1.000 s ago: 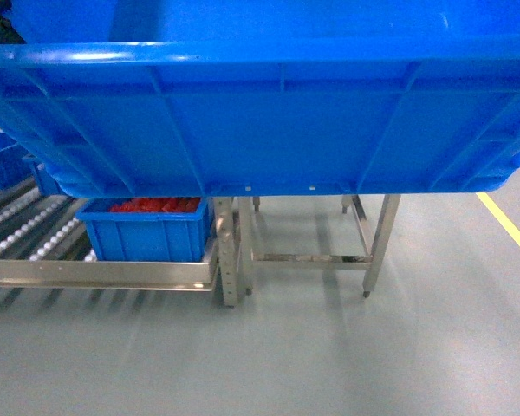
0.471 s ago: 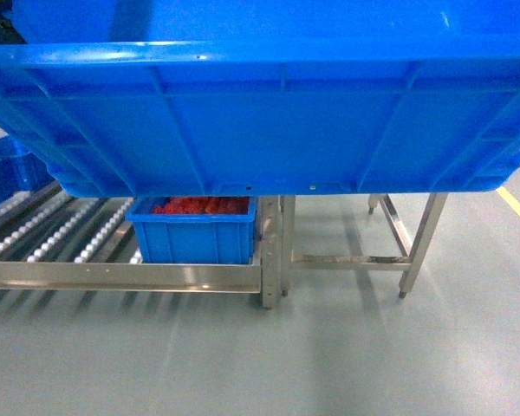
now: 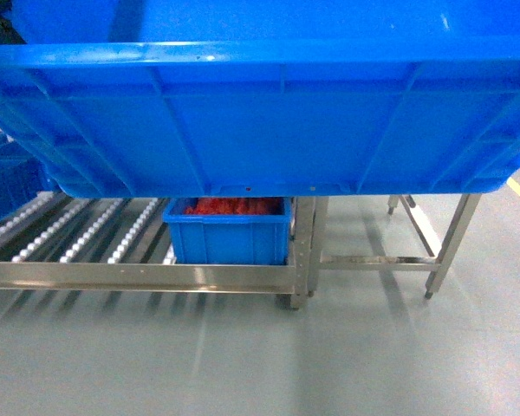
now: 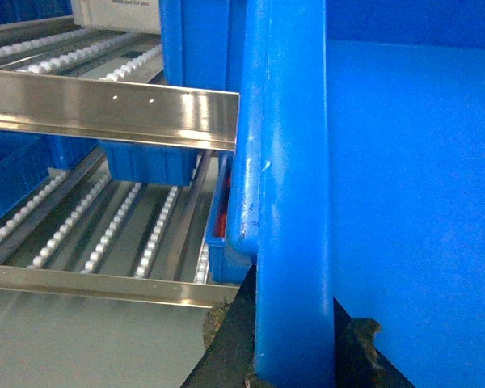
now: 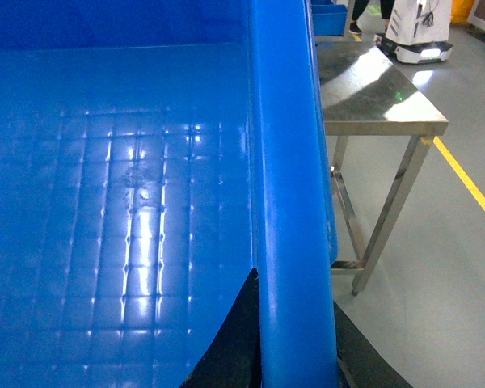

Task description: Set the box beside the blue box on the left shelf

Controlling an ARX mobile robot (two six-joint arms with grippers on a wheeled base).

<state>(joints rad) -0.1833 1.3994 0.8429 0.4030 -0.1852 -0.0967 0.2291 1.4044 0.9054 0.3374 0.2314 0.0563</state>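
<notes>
Box (image 3: 260,121) hung aloft in front of the left shelf (image 3: 139,276), its unmarked rim pinched by left gripper (image 4: 295,356) and right gripper (image 5: 295,339), beside a smaller unlabelled blue crate (image 3: 228,236) of red parts.

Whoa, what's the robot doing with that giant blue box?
The robot is carrying the big blue box in the air, one tool on each side rim: the left tool and the right tool both clamp the edge. The box is empty inside. Below and ahead sits the left shelf with white rollers, where a smaller blue box full of red things already rests. The big box is not on the shelf yet.
</notes>
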